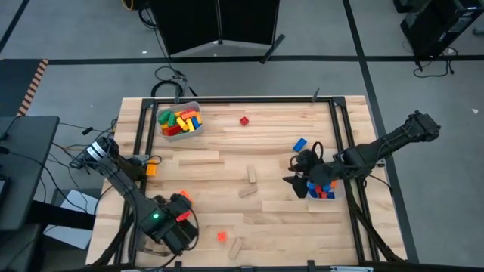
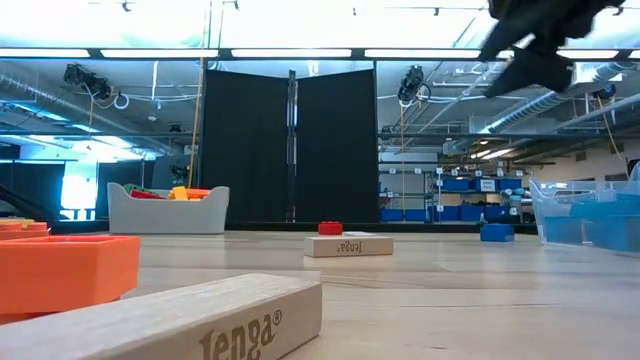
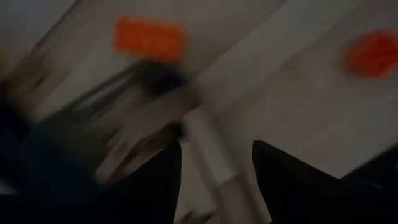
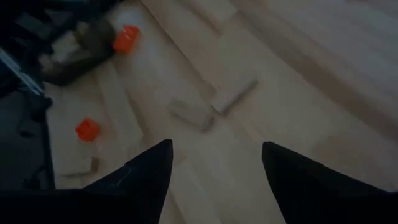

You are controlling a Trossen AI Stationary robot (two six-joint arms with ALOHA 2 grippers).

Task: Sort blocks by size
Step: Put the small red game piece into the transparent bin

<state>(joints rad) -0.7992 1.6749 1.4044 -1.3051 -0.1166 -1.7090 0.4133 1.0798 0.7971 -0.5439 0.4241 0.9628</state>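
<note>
My right gripper [image 1: 296,181] hangs above the table's right side with its two dark fingers [image 4: 143,180] spread apart and nothing between them; in the right wrist view only bare wood shows in the gap. Just beside it, at the table's right edge, sits a clear bin [image 1: 327,190] holding blue and red blocks, and a loose blue block [image 1: 300,143] lies a little farther back. My left gripper [image 1: 181,219] is well above the table near the front left corner; its fingers [image 3: 155,180] stand parted, with a pale strip between them that I cannot identify or call held. An orange block [image 1: 184,196] lies just beside it and a red-orange block [image 1: 222,236] near a wooden piece [image 1: 236,246] at the front. More wooden pieces [image 1: 249,175] lie mid-table, another [image 1: 198,158] toward the left. A grey bin [image 1: 180,122] at the back left holds yellow, green and red blocks, and a single red block [image 1: 244,120] sits apart near the back.
</note>
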